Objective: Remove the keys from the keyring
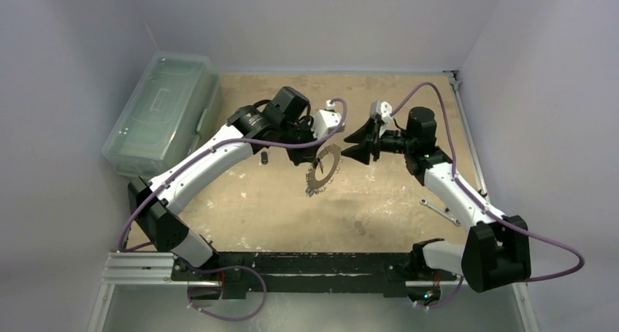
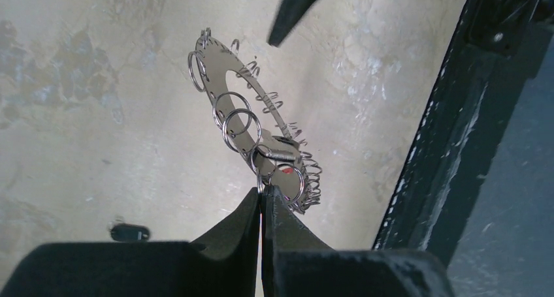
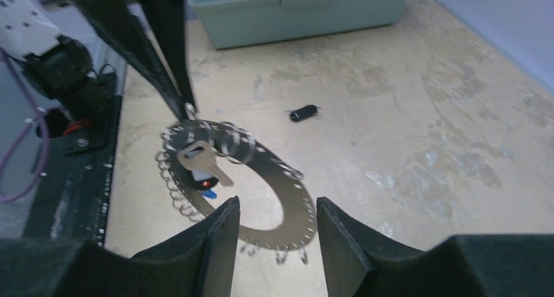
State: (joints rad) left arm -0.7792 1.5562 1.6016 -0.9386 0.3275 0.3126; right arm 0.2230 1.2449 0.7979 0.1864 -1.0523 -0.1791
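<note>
Task looked barely started: left gripper (image 2: 262, 196) was clamped on the edge of the keyring (image 3: 287, 199), holding it off the table (image 3: 424, 147), keys (image 3: 202, 160) still threaded just beyond its tips, right gripper (image 3: 276, 207) apart and empty beside the ring.

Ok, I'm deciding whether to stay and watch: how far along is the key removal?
Done: maybe one; a small black piece lies loose on the table, and most loops on the keyring look empty. In hand: the left claw is shut on the ring's edge, holding it up, the right claw open beside it. Left: a silver key plus red and blue bits hang there.
</note>
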